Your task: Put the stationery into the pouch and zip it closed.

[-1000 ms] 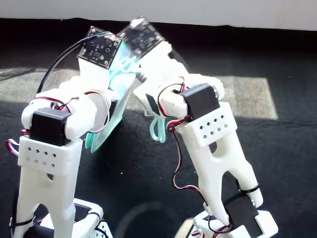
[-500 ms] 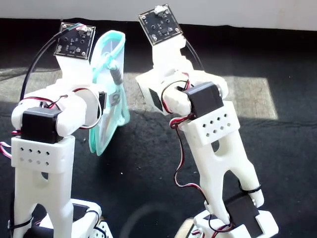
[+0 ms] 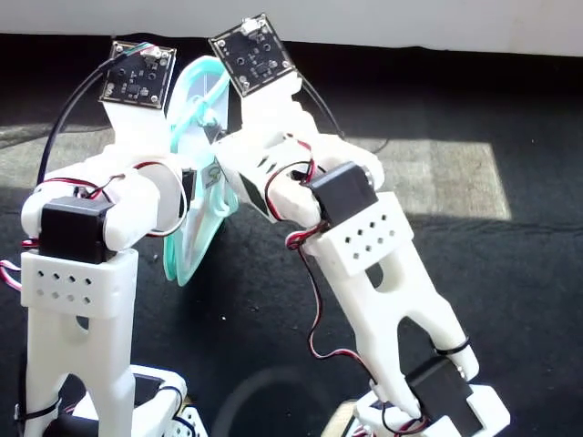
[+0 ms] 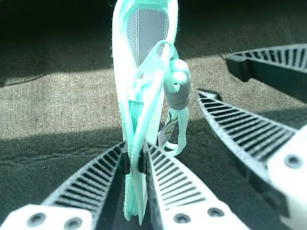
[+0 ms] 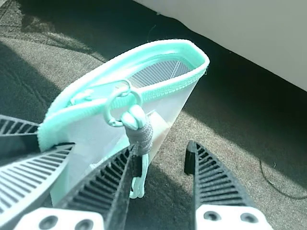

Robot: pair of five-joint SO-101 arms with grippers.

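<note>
Pouch was pinched along one edge by the left gripper, whose two fingers were pressed together on the teal seam, so that the pouch stood on edge straight out from the fingertips, its mesh side showing near the far end. From my high view it hung between the two arms, raised off the dark mat. The zip pull, a grey-wrapped cord on a small ring, sat on the pouch's top edge beyond the left fingertips and dangled down the side facing the right arm. The right gripper was spread wide and pinched nothing; one finger lay just beside the cord, possibly touching it, and the other stood well clear with only mat between them. In the left wrist view those spread fingers sat close alongside the pouch. I could not tell whether the zip was shut.
</note>
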